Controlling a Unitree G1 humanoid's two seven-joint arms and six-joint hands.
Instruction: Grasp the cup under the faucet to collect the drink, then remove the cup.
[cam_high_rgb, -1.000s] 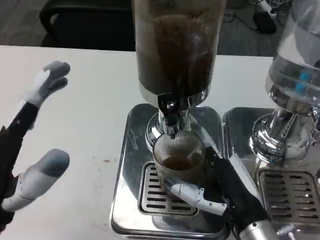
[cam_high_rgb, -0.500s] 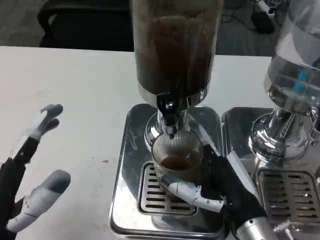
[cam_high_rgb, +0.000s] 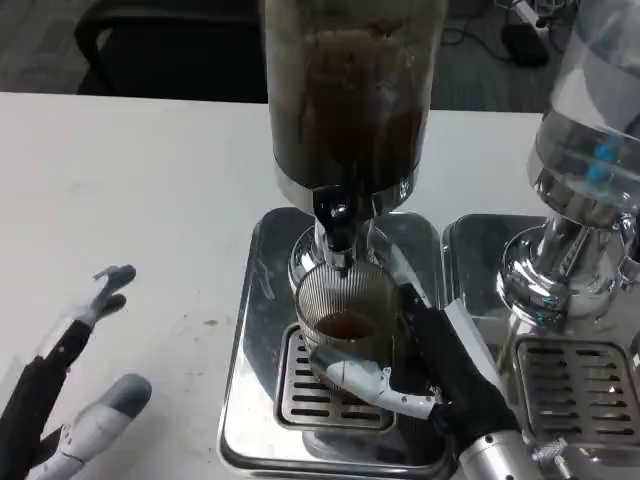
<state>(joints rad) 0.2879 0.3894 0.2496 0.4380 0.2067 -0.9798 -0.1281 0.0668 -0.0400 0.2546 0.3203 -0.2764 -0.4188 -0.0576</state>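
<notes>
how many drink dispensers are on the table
2: a dark-drink dispenser at centre above the cup, and a clear dispenser at the right edge, partly cut off.

white surface (cam_high_rgb: 150, 170): carries a steel drink dispenser base (cam_high_rgb: 262, 330) with slotted drip grate (cam_high_rgb: 300, 390); just beside it to the right, a second steel dispenser base (cam_high_rgb: 470, 250).

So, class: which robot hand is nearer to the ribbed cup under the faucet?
The right robot hand: it is open around the cup on the drip tray. The left robot hand is apart from it, over the white table to the cup's left.
</notes>
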